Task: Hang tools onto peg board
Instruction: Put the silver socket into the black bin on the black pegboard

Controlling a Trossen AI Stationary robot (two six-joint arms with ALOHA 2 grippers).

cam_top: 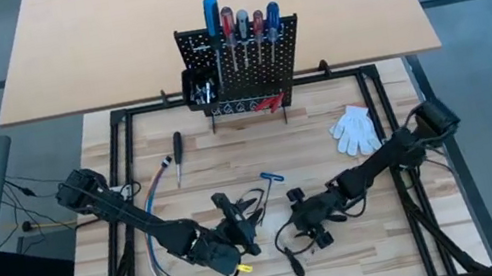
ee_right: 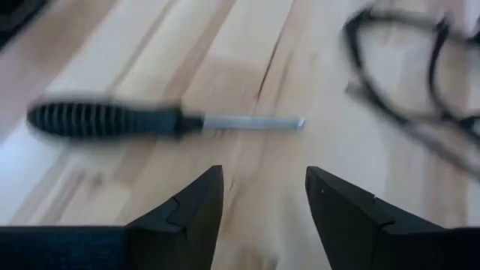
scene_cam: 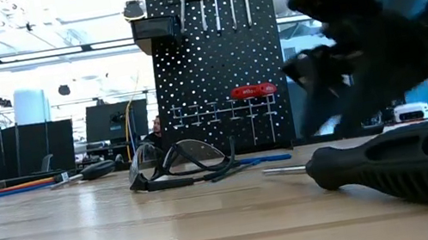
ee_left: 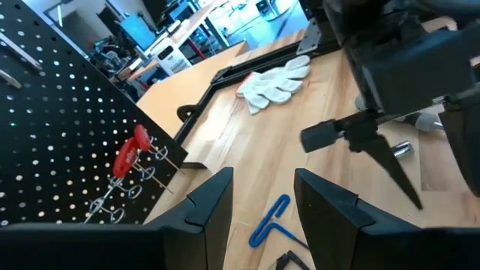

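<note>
**Peg board with hung tools; right gripper low over the table in front of it, left gripper higher**

The peg board (cam_top: 244,67) is an upright black perforated panel standing at the far edge of the light wooden table (cam_top: 231,166). Along its top rail hang several screwdrivers (cam_top: 241,25) with blue, red and grey handles, shafts pointing down. A black box bin (cam_top: 198,85) sits at the board's left side, holding small silver bits. Low on the board's face, red-handled pliers (scene_cam: 254,91) rest on a row of wire hooks.

In front of the peg board, on the table, lie loose items: a black-handled screwdriver (cam_top: 178,155) to the left, a white glove (cam_top: 354,129) to the right, a small blue T-handled tool (cam_top: 271,178) near the middle, and safety glasses (scene_cam: 178,163) beside it. Nearest the front edge lies a ribbed black-handled screwdriver (ee_right: 161,120).

The left gripper (ee_left: 259,199) hovers in front of the board, fingers spread apart and empty, facing the blue tool. The right gripper (ee_right: 262,195) hangs just beside the ribbed screwdriver, fingers likewise spread and holding nothing.
</note>
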